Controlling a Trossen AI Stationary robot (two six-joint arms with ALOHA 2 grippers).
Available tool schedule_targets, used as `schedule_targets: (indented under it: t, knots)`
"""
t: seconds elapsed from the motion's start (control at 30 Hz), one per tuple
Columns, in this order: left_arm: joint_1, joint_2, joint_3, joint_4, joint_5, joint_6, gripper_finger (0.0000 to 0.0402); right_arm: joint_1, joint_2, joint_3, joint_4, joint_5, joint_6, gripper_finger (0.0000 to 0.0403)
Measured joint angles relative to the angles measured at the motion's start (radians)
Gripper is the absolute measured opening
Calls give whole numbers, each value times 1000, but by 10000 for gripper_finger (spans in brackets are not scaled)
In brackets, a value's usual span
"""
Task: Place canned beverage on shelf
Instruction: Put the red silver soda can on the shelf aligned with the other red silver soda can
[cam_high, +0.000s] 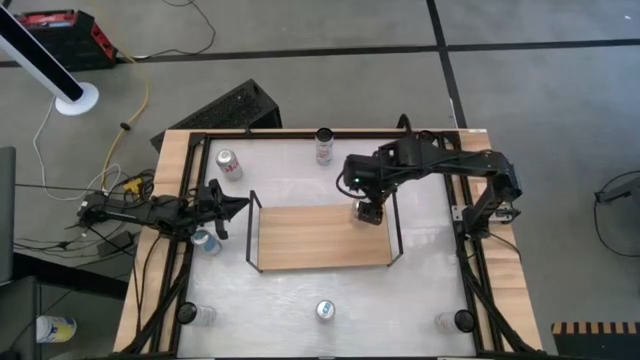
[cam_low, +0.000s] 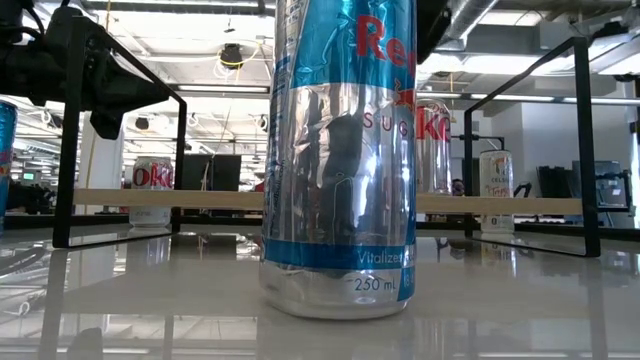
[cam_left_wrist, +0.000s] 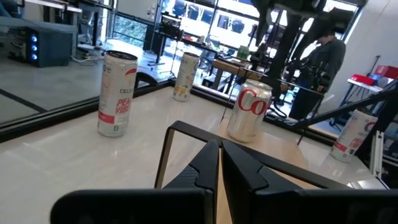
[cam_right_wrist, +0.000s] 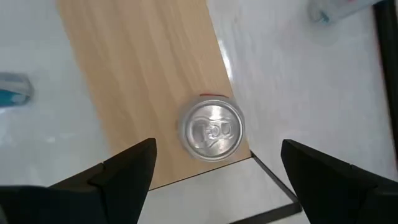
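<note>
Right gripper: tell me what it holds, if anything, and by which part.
Nothing. The right gripper stands open above the Coke can, which stands on the shelf at its corner, with the fingers clear of it on both sides.

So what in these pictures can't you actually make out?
- High view: the can on the shelf is mostly hidden under the open right gripper; both wrist views show that can.
- Low view: the tall blue can is cut off at the top edge and blocks the shelf's middle.
- High view: the can beside the shut left gripper is partly covered by that arm.
- High view: the far can is too small to read.
</note>
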Motion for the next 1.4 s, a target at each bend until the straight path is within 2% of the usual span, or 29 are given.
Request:
schedule_targets:
  t: [0.13, 0.3, 0.5, 0.63, 0.8, 0.93, 1.07, 1.23, 1.3, 1.4]
  knots:
    - [0, 0, 0, 0, -2, 0, 5, 48, -6, 55, -27, 19, 47, 368]
    - [0, 0, 0, 0, -3, 25, 5, 148, -46, 59, -45, 40, 151, 368]
    - [0, 0, 0, 0, -3, 48, 5, 317, -75, 59, -44, 186, 283, 368]
    - [0, 0, 0, 0, -4, 48, 5, 433, -73, 59, -31, 351, 296, 368]
    - [0, 0, 0, -13, -3, -8, 5, 528, -62, 53, 112, 499, 292, 368]
    - [0, 0, 0, -15, 27, -37, 5, 571, -64, -6, 298, 594, 205, 368]
    - [0, 0, 0, -15, 47, -48, 5, 599, -62, -70, 389, 630, 158, 359]
    - [0, 2, 0, -16, 57, -16, 5, 620, -63, -160, 377, 635, 285, 302]
    - [0, 2, 0, -16, 62, -28, 5, 624, -64, -190, 375, 631, 295, 263]
    - [0, 2, 0, -16, 64, -38, 5, 622, -65, -219, 363, 629, 284, 180]
